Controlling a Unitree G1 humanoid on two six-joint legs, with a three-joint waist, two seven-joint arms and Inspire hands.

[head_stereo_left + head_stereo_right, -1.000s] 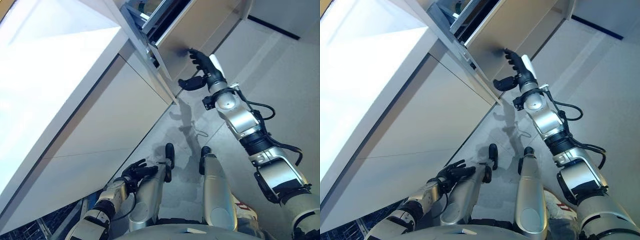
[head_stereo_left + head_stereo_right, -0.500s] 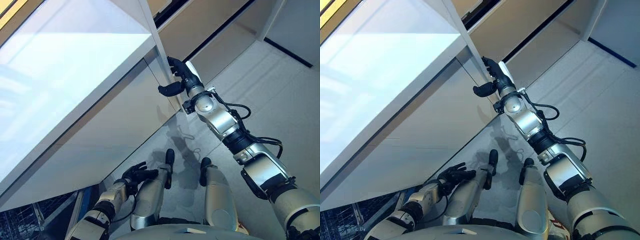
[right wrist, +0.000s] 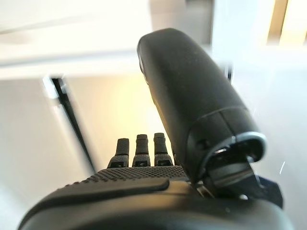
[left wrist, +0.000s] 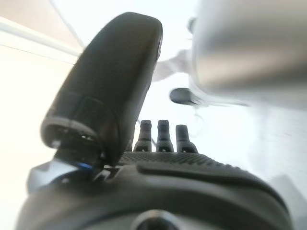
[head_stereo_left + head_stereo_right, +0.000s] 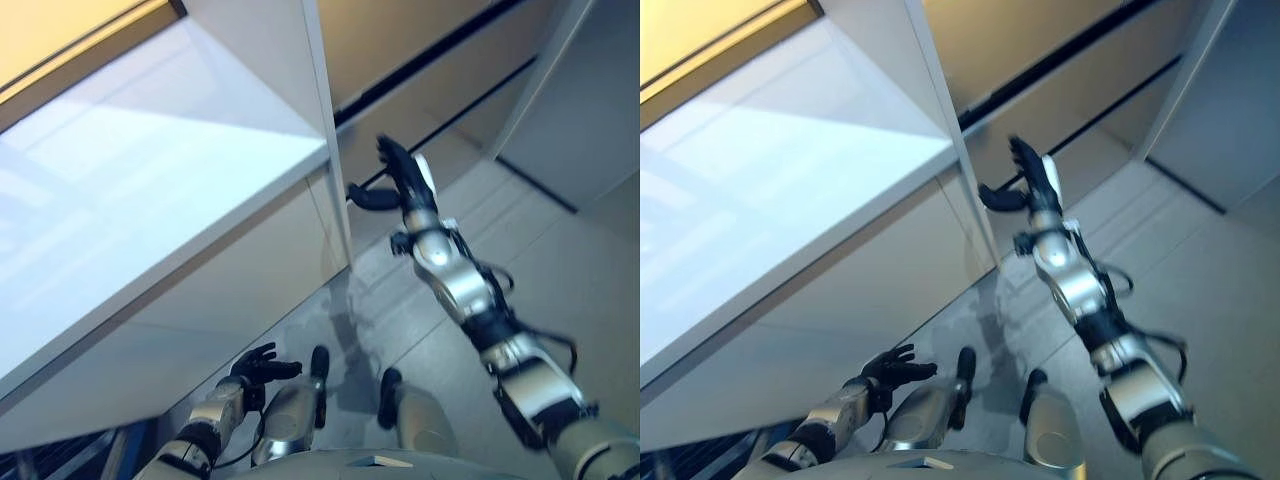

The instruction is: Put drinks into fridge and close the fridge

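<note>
Since a second ago the open fridge door that the right hand (image 5: 404, 180) pressed on has swung shut, and only closed pale panels with dark seams show ahead, though the whole view has shifted as well. Its fingers (image 5: 392, 157) are straight and spread, thumb standing out to the side, holding nothing; they reach up toward the beige fridge door (image 5: 400, 45), close to the dark seam (image 5: 430, 60) running across it, but whether they touch the panel cannot be told. Its own wrist view shows the fingertips (image 3: 137, 143) straight in a row beside the raised thumb, with a dark vertical gap between light panels beyond. Low down by the base of the white counter (image 5: 150, 180), the left hand (image 5: 255, 365) hangs idle with fingers relaxed and loosely splayed, empty; its wrist view shows the fingertips (image 4: 163, 129) extended with nothing between them and the thumb. A white vertical panel (image 5: 325, 130) stands at the counter's end, beside the fridge front. No drinks are visible in any view. Grey tiled floor (image 5: 560, 270) lies under the right arm.
</note>
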